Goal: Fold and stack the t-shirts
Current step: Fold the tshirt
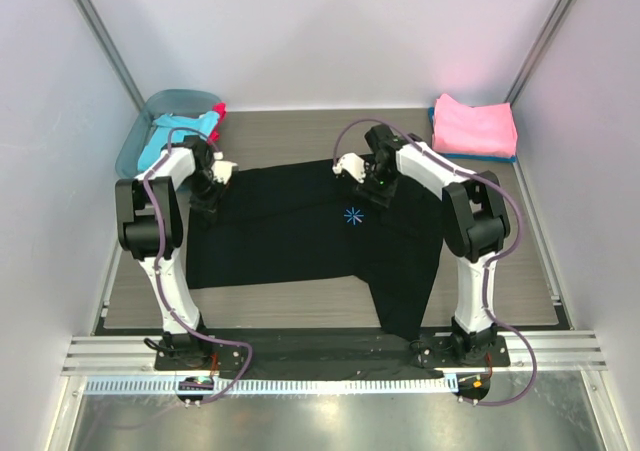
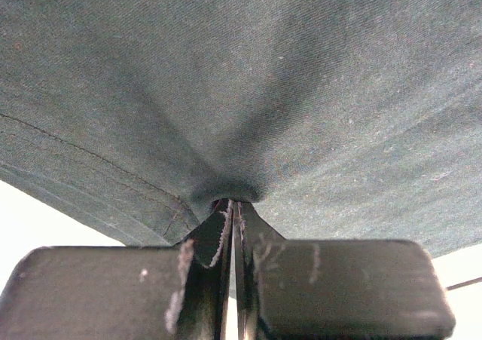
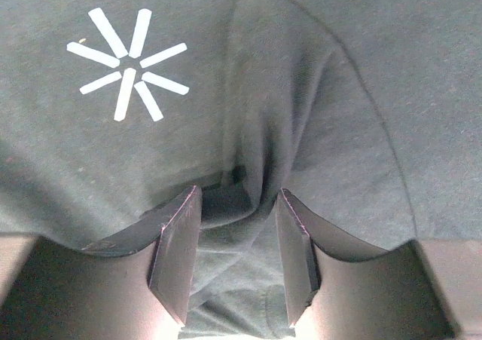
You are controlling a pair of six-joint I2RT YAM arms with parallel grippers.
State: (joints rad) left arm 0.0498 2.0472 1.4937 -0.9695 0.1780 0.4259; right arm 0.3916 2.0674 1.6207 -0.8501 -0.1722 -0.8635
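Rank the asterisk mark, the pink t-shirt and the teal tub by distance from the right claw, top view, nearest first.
1. Asterisk mark, on the black t-shirt beside the right claw.
2. Pink t-shirt, far right corner.
3. Teal tub, far left corner.

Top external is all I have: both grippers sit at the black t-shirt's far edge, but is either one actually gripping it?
Observer: The left gripper is shut on the black t-shirt; the cloth puckers into the pinch.
Operator: And the right one?
Observer: The right gripper is open. A loose fold of the shirt lies between its fingers, and they are not pressed together on it.
Operator: Where on the shirt is the left pinch?
Observer: A stitched hem runs just beside the pinch, so it seems close to an edge.
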